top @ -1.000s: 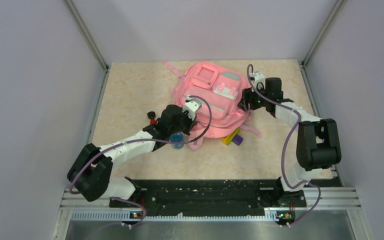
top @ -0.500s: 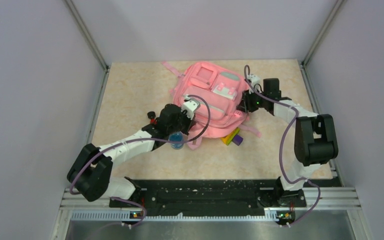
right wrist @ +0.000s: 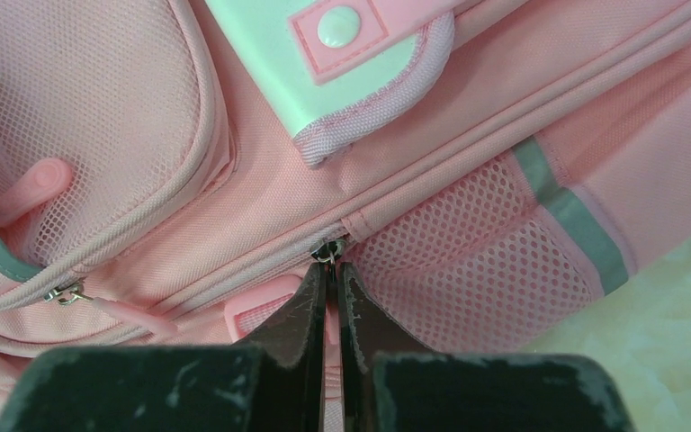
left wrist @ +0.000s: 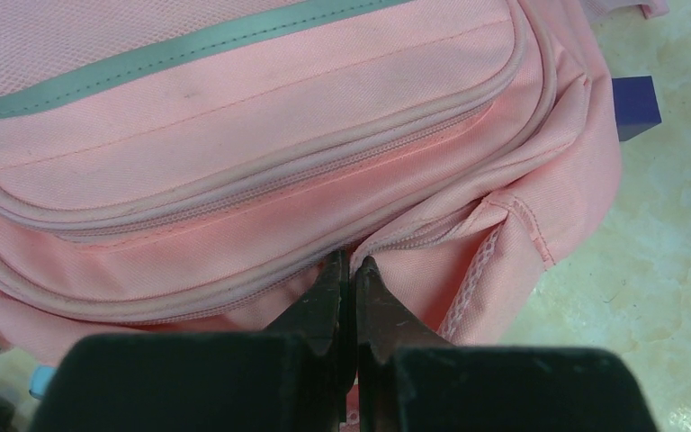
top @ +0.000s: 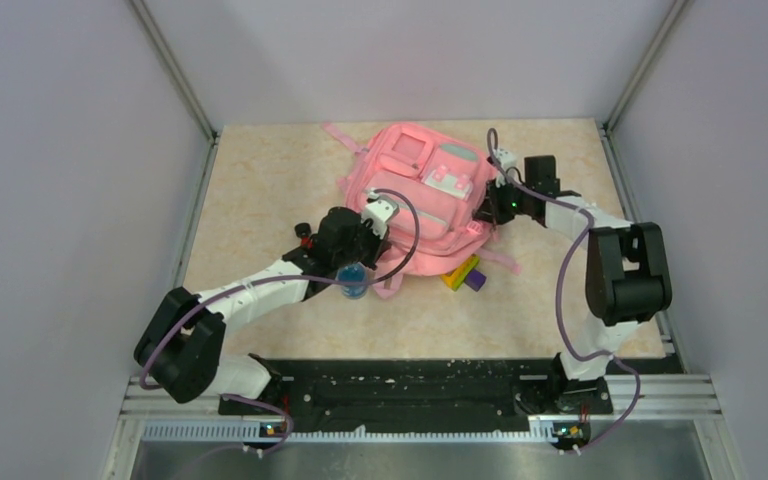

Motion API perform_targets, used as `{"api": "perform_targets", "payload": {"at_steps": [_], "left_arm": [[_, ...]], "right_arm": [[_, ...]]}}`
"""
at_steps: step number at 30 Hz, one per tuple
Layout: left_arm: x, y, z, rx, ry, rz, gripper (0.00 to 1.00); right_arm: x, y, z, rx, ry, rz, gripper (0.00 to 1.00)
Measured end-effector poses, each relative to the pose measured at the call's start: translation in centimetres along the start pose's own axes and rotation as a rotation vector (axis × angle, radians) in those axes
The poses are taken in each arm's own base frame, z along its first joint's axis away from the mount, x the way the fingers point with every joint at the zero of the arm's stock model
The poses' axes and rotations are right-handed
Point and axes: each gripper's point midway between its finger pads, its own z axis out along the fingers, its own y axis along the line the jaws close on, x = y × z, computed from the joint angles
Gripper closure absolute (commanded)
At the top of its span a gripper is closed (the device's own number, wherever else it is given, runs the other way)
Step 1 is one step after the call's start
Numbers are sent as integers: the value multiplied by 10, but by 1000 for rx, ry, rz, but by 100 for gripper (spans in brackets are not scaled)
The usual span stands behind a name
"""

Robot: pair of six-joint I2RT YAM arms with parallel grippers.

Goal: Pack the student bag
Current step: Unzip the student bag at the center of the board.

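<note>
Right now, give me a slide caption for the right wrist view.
Right arm's jaws closed at the zip slider of the pink student bag, beside its mesh side pocket, below a mint-green snap flap.

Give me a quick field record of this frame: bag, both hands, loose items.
bag: pink student bag lying flat on table, front pockets up
left hand: shut, tips at a fabric fold on the bag's near edge
right hand: shut, tips at a zip slider beside the mesh side pocket
loose items: yellow and purple blocks by the bag's near edge; blue item under left arm
</note>
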Motion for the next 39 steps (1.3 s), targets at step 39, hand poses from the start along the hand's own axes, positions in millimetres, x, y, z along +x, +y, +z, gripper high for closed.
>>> {"api": "perform_targets", "payload": {"at_steps": [39], "left_arm": [[8,-18,26,-72,10,-211,100]], "right_arm": [[29,101,-42,420,149,-52,100]]}}
